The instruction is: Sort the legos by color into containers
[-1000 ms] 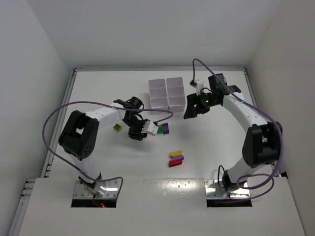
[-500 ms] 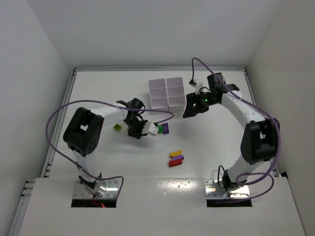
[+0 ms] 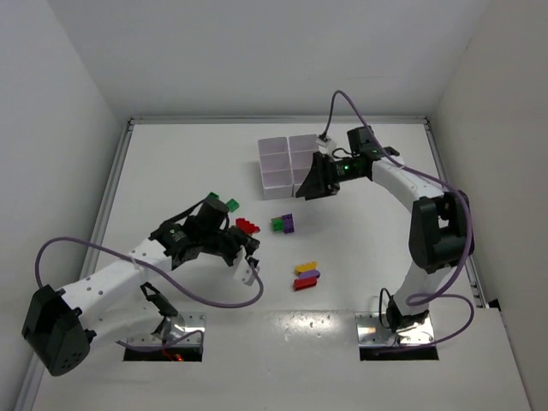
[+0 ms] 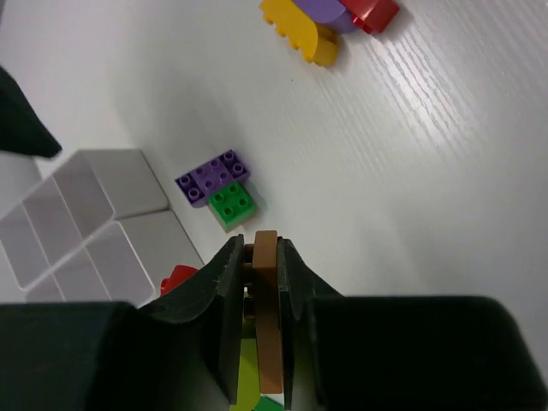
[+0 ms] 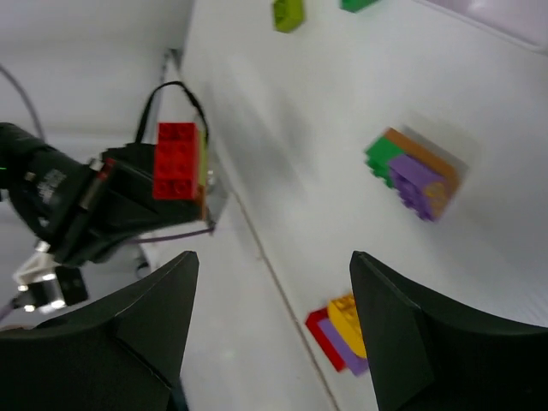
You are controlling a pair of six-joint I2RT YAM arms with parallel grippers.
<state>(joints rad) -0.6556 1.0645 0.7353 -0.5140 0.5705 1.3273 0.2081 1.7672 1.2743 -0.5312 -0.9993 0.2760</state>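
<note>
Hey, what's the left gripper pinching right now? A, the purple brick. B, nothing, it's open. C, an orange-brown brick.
C: the left wrist view shows the left gripper closed on an orange-brown brick, while the purple brick lies on the table beside a green brick.

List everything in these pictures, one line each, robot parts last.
white plastic compartment tray: 1, white, far middle of the table
yellow, purple and red studded bricks: 3, pressed side by side, near middle
purple studded brick and green studded brick: 1 each, touching, centre
loose green bricks: 2, green, left of centre
lime brick: 1, lime, near the loose green ones
red brick: 1, red, at the left gripper's tip
orange-brown brick: 1, orange-brown, between the left gripper's fingers
white table: 1, white
left gripper: black, shut on the orange-brown brick
right gripper: black, open, empty, at the tray's near right corner
</note>
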